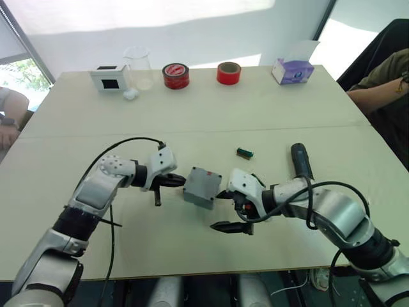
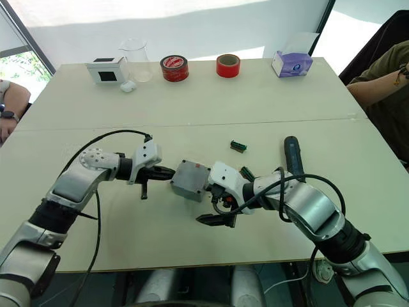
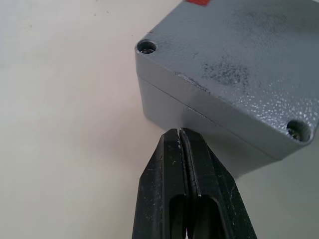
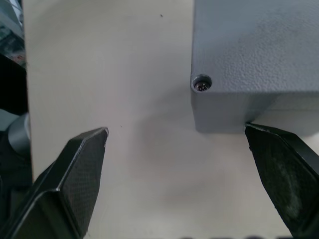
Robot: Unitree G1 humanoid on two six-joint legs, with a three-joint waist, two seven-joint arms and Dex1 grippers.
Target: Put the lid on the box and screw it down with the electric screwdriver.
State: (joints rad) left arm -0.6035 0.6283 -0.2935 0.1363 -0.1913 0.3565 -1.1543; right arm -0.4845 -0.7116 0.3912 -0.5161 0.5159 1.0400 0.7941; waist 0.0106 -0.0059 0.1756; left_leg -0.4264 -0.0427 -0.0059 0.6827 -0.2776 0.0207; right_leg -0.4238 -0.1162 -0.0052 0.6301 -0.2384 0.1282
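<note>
Head views, box: the small square grey plastic box (image 1: 202, 187) is sitting on the pale table (image 1: 192, 115) near its front edge, between the two grippers.
Head views, lid: the shallow grey plastic lid (image 3: 239, 59) is lying flush on top of the box, a seam showing where they meet.
Head views, left gripper: the left gripper (image 1: 179, 182) is pointing at the box's left side, its tips reaching the box wall.
Head views, right gripper: the right gripper (image 1: 222, 210) is lying at the box's right side, one black finger by the box and the other spread out towards the table's front edge.
Head views, screwdriver: the thick black cylindrical electric screwdriver (image 1: 300, 160) is lying loose on the table beyond the right forearm, no gripper holding it.
Head views, other things: a small green part (image 1: 245, 152) is lying just left of the screwdriver; along the far edge are standing a white box with a black window (image 1: 107, 78), a clear plastic beaker (image 1: 138, 66), two red tape rolls (image 1: 176, 75) and a purple tissue box (image 1: 293, 70).
Left wrist view: the left gripper's fingers (image 3: 209, 194) are pressing together, clenched on nothing, with the tips at the box wall just under the lid seam; screw holes are showing at two lid corners.
Right wrist view: the right gripper's fingers (image 4: 75, 174) are standing wide apart and empty; one tip is sitting against the box's lower edge, below a corner screw hole.
</note>
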